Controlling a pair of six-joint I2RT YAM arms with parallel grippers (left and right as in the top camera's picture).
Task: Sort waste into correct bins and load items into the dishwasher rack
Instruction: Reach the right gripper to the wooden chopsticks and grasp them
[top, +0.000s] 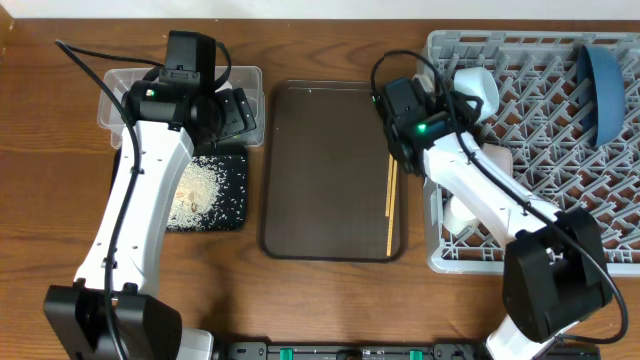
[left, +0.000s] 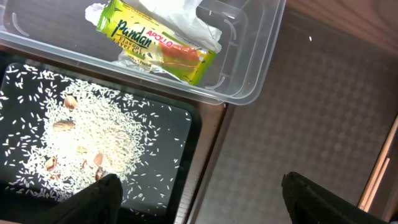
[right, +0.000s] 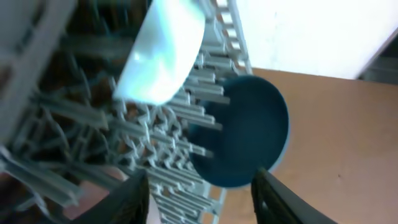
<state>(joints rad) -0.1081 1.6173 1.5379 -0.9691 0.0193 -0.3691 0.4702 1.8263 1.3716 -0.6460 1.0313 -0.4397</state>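
In the left wrist view the yellow-green wrapper (left: 155, 46) and the white napkin (left: 186, 18) lie in the clear tub (left: 249, 93). Rice grains (left: 93, 130) are spread on the black tray (left: 180, 155). My left gripper (left: 202, 199) is open and empty above the black tray's edge, and overhead it (top: 235, 115) is by the tub (top: 120, 90). My right gripper (right: 202, 193) is open and empty over the dishwasher rack (top: 530, 150), facing the dark blue dish (right: 242, 134) standing upright and a pale bowl (right: 161, 56). Two chopsticks (top: 390, 205) lie on the brown tray's right side.
The brown serving tray (top: 330, 170) lies between the bins and the rack. The dark blue dish (top: 603, 90) stands at the rack's far right. A white bowl (top: 478, 90) and a pale item (top: 460, 215) sit at the rack's left side. Bare wood table lies in front.
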